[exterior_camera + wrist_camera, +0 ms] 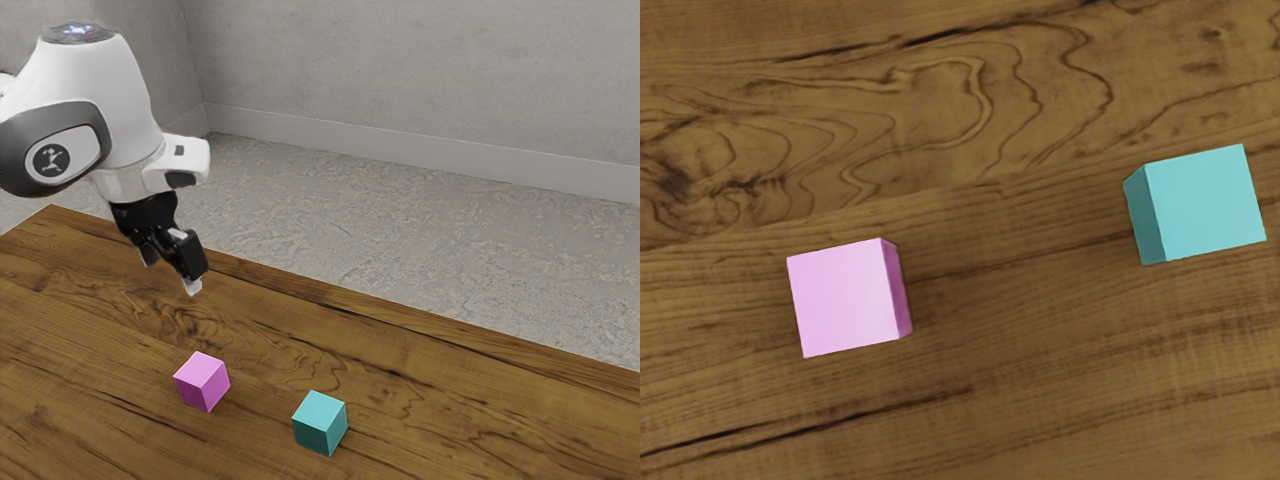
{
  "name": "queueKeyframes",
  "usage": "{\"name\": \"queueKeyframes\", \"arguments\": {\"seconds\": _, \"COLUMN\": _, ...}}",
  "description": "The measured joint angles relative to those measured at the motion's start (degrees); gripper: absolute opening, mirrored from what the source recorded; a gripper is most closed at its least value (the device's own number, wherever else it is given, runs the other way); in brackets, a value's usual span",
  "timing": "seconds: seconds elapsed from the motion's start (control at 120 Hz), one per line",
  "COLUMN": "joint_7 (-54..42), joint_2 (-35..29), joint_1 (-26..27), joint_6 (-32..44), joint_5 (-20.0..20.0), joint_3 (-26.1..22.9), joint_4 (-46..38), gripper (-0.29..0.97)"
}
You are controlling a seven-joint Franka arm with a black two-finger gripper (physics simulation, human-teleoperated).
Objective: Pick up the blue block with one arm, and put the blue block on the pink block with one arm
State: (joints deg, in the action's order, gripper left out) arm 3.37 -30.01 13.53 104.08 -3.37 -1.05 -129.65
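The blue block (320, 422) (more of a teal in this light) sits flat on the table, close to the near edge of the exterior view, with nothing touching it. The pink block (202, 381) rests on the same surface toward the exterior view's left of it and a little farther back; the two are near each other but clearly apart, with bare wood between them. In the wrist view both cubes lie under the hand, the pink block (848, 297) closer to the middle and the blue block (1196, 203) off to one side, each showing its top face and one shaded side. The table (450, 400) is dark brown wood with strong, swirling grain and a few near-black streaks running along its planks. Above it, well apart from both blocks and beyond the pink one, hangs the black gripper (185, 275), tilted down toward the exterior view's right; from this angle it cannot be told whether it is spread or closed. It hangs from the white and grey arm (80, 110), which comes in from the exterior view's upper left. Beyond the table's far edge lies a mottled grey floor (400, 220), which meets a plain grey wall (420, 70) along a pale baseboard (420, 145).
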Motion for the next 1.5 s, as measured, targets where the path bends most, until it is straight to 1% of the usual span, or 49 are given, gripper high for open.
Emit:
{"name": "queueKeyframes", "arguments": {"seconds": 0.125, "joint_7": 1.3, "joint_2": 0.8, "joint_1": 0.5, "joint_6": 5.7, "joint_5": 1.6, "joint_3": -1.4, "joint_4": -4.3, "gripper": 0.68}}
{"name": "queueKeyframes", "arguments": {"seconds": 0.233, "joint_7": 2.5, "joint_2": 2.3, "joint_1": 1.4, "joint_6": 9.6, "joint_5": 2.7, "joint_3": -1.8, "joint_4": -6.8, "gripper": 0.68}}
{"name": "queueKeyframes", "arguments": {"seconds": 0.375, "joint_7": 4.1, "joint_2": 2.8, "joint_1": 1.6, "joint_6": 14.3, "joint_5": 4.6, "joint_3": -2.0, "joint_4": -10.4, "gripper": 0.68}}
{"name": "queueKeyframes", "arguments": {"seconds": 0.558, "joint_7": 6.4, "joint_2": 5.1, "joint_1": 1.6, "joint_6": 19.9, "joint_5": 8.0, "joint_3": -5.1, "joint_4": -13.4, "gripper": 0.68}}
{"name": "queueKeyframes", "arguments": {"seconds": 0.608, "joint_7": 7.1, "joint_2": 6.8, "joint_1": 1.6, "joint_6": 21.5, "joint_5": 8.7, "joint_3": -5.6, "joint_4": -13.9, "gripper": 0.68}}
{"name": "queueKeyframes", "arguments": {"seconds": 0.95, "joint_7": 10.7, "joint_2": 18.4, "joint_1": 1.7, "joint_6": 30.9, "joint_5": 12.3, "joint_3": -8.9, "joint_4": -13.8, "gripper": 0.68}}
{"name": "queueKeyframes", "arguments": {"seconds": 1.267, "joint_7": 12.6, "joint_2": 27.0, "joint_1": 1.8, "joint_6": 34.9, "joint_5": 12.3, "joint_3": -9.8, "joint_4": -9.8, "gripper": 0.68}}
{"name": "queueKeyframes", "arguments": {"seconds": 1.5, "joint_7": 13.7, "joint_2": 30.4, "joint_1": 2.0, "joint_6": 36.5, "joint_5": 12.2, "joint_3": -9.9, "joint_4": -9.3, "gripper": 0.68}}
